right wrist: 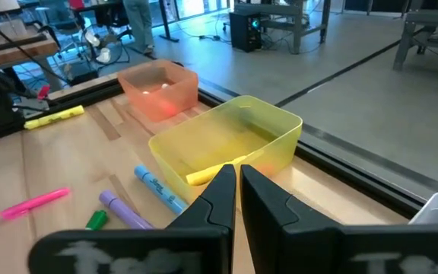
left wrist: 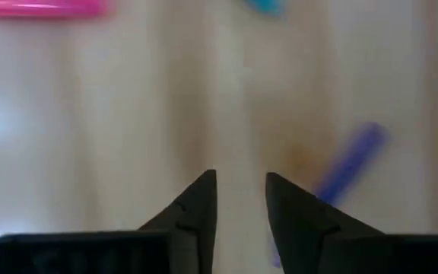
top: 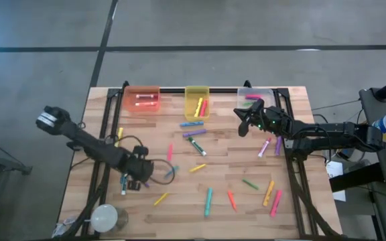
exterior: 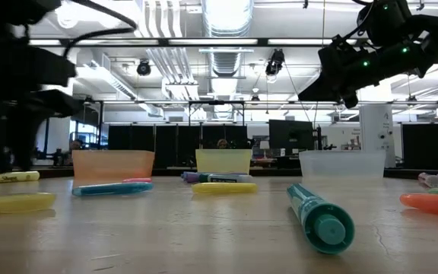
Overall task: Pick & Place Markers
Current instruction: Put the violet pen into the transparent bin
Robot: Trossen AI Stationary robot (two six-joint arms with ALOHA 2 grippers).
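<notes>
Markers lie scattered flat on the wooden table (top: 179, 214): a pink one (top: 169, 152), yellow ones (top: 198, 168), a teal one (top: 208, 201), an orange one (top: 268, 193) and others. My left gripper (top: 141, 175) points down over the near-left part, open, with nothing between its fingers (left wrist: 240, 176). A purple marker (left wrist: 352, 160) lies on the wood just beside one finger. My right gripper (top: 243, 127) hovers shut (right wrist: 236, 179) above the table at the far right, in front of the clear bin (top: 254, 97).
An orange bin (top: 142, 99), a yellow bin (top: 197, 100) and the clear bin stand in a row along the far edge, each holding markers. A white round object (top: 104, 217) sits at the near-left corner. A black cable (top: 168, 173) loops beside my left gripper.
</notes>
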